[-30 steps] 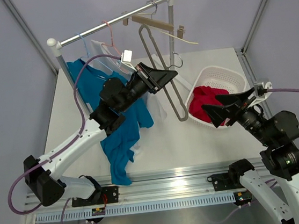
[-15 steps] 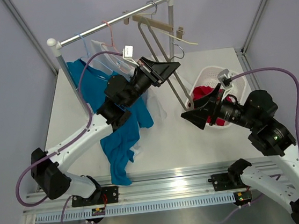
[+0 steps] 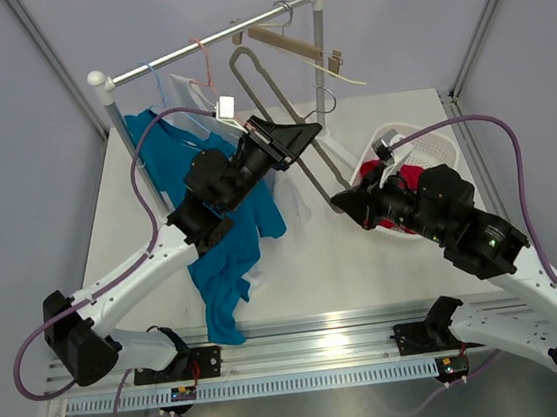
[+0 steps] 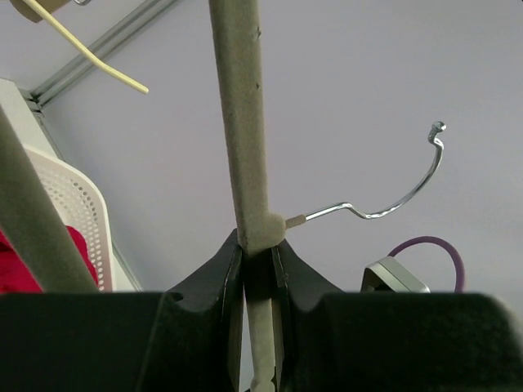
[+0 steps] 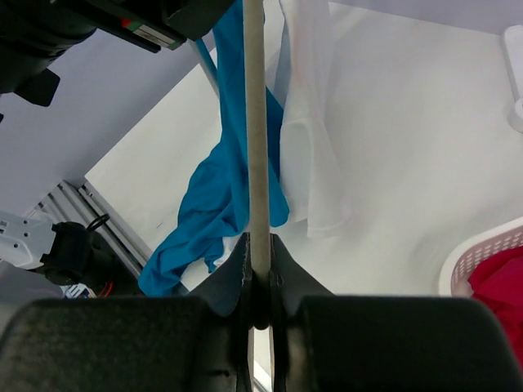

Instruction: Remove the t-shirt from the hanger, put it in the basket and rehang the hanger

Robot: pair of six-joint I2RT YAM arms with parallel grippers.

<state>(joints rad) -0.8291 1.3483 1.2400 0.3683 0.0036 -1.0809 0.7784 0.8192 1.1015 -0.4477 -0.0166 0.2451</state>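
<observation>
A bare grey felt-covered hanger (image 4: pixel 241 122) with a metal hook (image 4: pixel 392 204) is held in the air between both arms. My left gripper (image 3: pixel 300 135) is shut on it just beside the hook, its jaws pinching the bar (image 4: pixel 257 245). My right gripper (image 3: pixel 343 203) is shut on the hanger's lower end (image 5: pixel 260 245). No cloth is on this hanger. A red t-shirt (image 3: pixel 396 180) lies bunched in the white basket (image 3: pixel 422 142). A blue t-shirt (image 3: pixel 223 255) hangs from the rack at the left and trails onto the table.
The clothes rack bar (image 3: pixel 199 44) spans the back and carries a wooden hanger (image 3: pixel 290 46) and thin wire hangers. A white garment (image 5: pixel 310 147) hangs beside the blue one. The basket sits at the right of the table.
My right arm swung left from above the basket to the hanger's lower end, and its jaws closed on it. The left arm kept its grip and shifted the hanger slightly.
</observation>
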